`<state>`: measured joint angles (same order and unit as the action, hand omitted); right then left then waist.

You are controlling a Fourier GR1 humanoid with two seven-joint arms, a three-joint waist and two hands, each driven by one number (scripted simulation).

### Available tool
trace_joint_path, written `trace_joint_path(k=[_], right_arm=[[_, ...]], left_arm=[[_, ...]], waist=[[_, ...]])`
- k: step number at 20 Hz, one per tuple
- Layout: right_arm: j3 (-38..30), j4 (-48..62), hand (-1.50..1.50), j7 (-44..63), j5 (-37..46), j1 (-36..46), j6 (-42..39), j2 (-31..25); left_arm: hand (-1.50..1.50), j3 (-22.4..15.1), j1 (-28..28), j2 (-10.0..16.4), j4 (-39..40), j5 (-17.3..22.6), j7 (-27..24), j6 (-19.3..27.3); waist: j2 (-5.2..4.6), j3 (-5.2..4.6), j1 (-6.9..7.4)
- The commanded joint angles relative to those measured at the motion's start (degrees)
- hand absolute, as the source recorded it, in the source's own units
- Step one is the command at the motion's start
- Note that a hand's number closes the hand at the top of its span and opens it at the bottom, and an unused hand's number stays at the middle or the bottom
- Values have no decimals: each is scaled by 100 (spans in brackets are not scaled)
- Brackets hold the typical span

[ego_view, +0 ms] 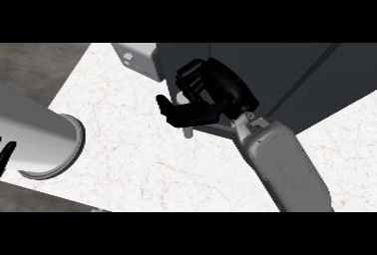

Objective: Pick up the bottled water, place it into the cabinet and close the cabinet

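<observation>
Far left of the dark grey box-shaped cabinet (294, 74), and well apart from it, there's a big grey cylinder-shaped object standing on the counter. Only a black sliver of the left hand (6, 154) pokes in at the picture's edge, so I honestly can't tell if it's open or closed.

Between that object and the cabinet it's just the white marbled stone counter (140, 164).

Right up against the cabinet's left side there's a pale grey boxy piece (141, 60), no idea what it is.

Then the black right hand (210, 97) is on the cabinet's left front corner, touching its dark face. Its fingers are curled in with the thumb jutting out away from the cabinet, and I can't see anything actually in its grasp. A small pale stub (190, 132) sticks out just below the hand, at the cabinet's lower edge.

The grey right forearm (283, 164) runs down from the hand, crossing the cabinet's lower edge and out over the counter.

The bottled water: can't tell where it is from this angle.
</observation>
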<state>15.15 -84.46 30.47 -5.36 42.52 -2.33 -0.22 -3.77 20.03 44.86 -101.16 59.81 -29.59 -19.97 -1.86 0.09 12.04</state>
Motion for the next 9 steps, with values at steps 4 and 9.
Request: trace_joint_path(k=[4, 9], right_arm=[[-650, 1164, -150, -362, -306, 1027, 1157, 22], [-503, 1530, -150, -536, -574, 1289, 1430, 22]], left_arm=[[-150, 63, 81, -42, 51, -19, -67, -26], [-150, 202, 112, 85, 90, 103, -16, -156]], waist=[[-73, -23, -62], [-73, -24, -131]])
